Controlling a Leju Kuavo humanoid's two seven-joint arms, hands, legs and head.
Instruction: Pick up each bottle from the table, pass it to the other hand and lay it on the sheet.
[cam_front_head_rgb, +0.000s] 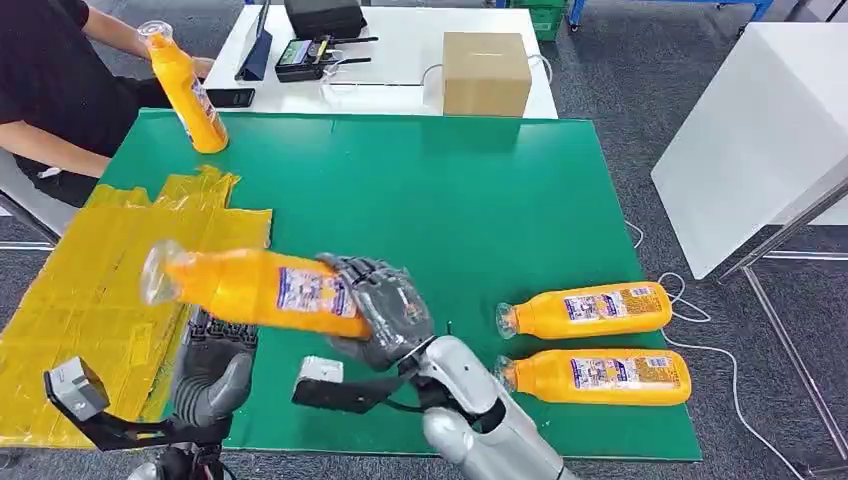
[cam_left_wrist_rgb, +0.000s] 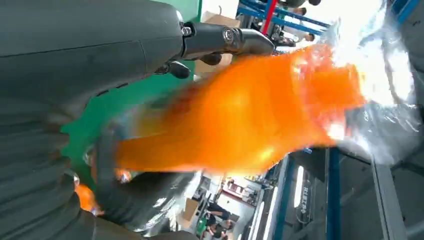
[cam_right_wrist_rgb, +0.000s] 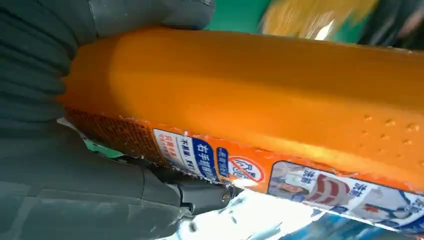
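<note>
- The right hand (cam_front_head_rgb: 385, 310) grips an orange bottle (cam_front_head_rgb: 255, 287) around its base end and holds it lying level in the air, neck and clear cap pointing toward the yellow sheet (cam_front_head_rgb: 80, 290) at the robot's left.
- The right wrist view confirms the hold — the fingers (cam_right_wrist_rgb: 150, 12) wrap over the bottle's body just beside its label.
- The left hand (cam_front_head_rgb: 213, 365) sits just below the bottle's middle, palm up. In the left wrist view the bottle is blurred and very near the fingers (cam_left_wrist_rgb: 225, 40), which stretch out alongside it; whether they have closed on it I cannot tell.
- My reading: this is the hand-over itself, with the bottle not yet passed across and not yet laid down.
- Two more bottles (cam_front_head_rgb: 590, 310) (cam_front_head_rgb: 600, 375) lie side by side on the green tabletop (cam_front_head_rgb: 450, 200) at the robot's right, necks pointing toward the hands, untouched.
- No bottle lies on the sheet, so none of the visible bottles is finished — this one plus two still to go.
- Beside a person (cam_front_head_rgb: 50, 90) at the far left another bottle (cam_front_head_rgb: 185, 90) stands upright, its base at the tabletop's corner; whether it belongs to the count is unclear.
</note>
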